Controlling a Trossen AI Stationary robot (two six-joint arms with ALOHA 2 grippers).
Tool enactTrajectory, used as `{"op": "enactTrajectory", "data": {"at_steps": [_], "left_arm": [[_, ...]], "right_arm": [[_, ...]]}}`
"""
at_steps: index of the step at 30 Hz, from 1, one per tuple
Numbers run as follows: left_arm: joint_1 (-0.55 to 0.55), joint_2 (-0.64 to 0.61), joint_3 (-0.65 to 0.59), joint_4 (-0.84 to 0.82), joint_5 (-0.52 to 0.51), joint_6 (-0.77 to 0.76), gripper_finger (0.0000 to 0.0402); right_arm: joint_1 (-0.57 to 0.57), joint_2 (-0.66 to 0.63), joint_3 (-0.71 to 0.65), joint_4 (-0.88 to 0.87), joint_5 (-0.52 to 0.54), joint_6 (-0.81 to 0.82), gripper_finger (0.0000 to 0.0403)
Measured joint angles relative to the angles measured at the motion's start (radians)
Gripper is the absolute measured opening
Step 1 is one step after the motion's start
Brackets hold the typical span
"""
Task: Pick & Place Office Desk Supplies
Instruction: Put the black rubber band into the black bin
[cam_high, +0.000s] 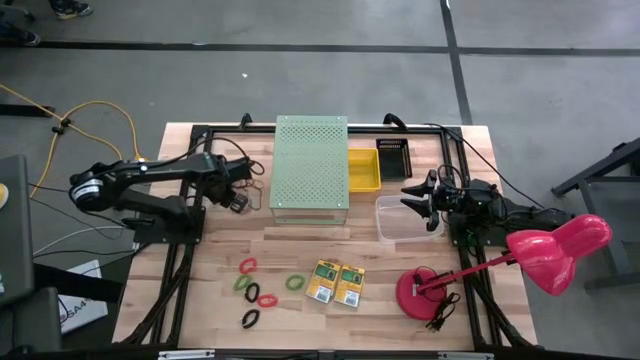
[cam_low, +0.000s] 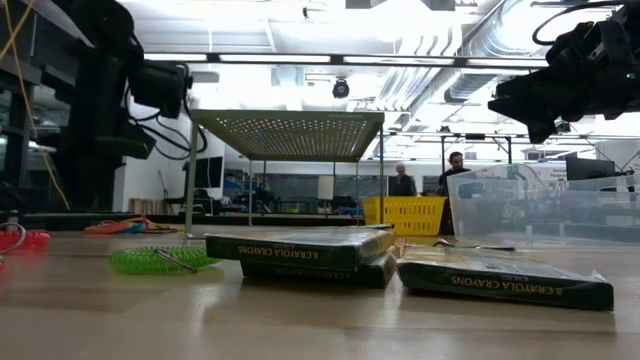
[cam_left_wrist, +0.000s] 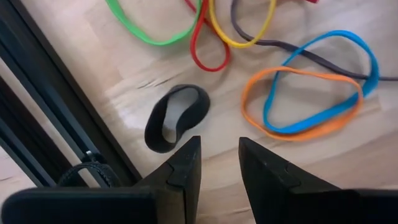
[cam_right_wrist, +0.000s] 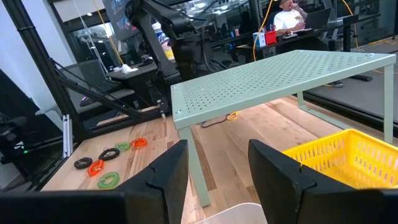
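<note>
The elastic band loops (cam_high: 262, 291) are lying scattered on the front-left part of the counter (cam_high: 200, 320), with the three crayon boxes (cam_high: 336, 284) resting flat, two stacked and one beside them, just to their right. The left end effector (cam_high: 240, 195) is hovering at the left edge of the pale-green perforated box (cam_high: 311, 166), fingers (cam_left_wrist: 186, 163) spread and empty above a dark loop (cam_left_wrist: 176, 117) and a tangle of thin rubber bands (cam_left_wrist: 298, 93). The right end effector (cam_high: 418, 196) is waiting over a clear bin (cam_high: 405, 222), likewise spread and holding nothing.

Handling judgement: the loops are probably light, soft and springy (they may roll or snag on one finger), so pinching across one strand of the ring looks safest. The crayon boxes appear stiff, light and smooth-faced; gripping across the narrow width, on the long edges, should hold better than the flat printed face.
</note>
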Motion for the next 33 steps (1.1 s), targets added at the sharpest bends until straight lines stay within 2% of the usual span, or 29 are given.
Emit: {"op": "enactTrajectory", "data": {"at_steps": [15, 33], "left_arm": [[0.082, 0.092, 0.0, 0.049, -0.017, 0.048, 0.0101], [0.083, 0.174, 0.0, 0.08, -0.017, 0.048, 0.0101]], "right_arm": [[0.0, 0.0, 0.0, 0.0, 0.0, 0.0, 0.0155], [0.0, 0.0, 0.0, 0.0, 0.0, 0.0, 0.0155]]}}
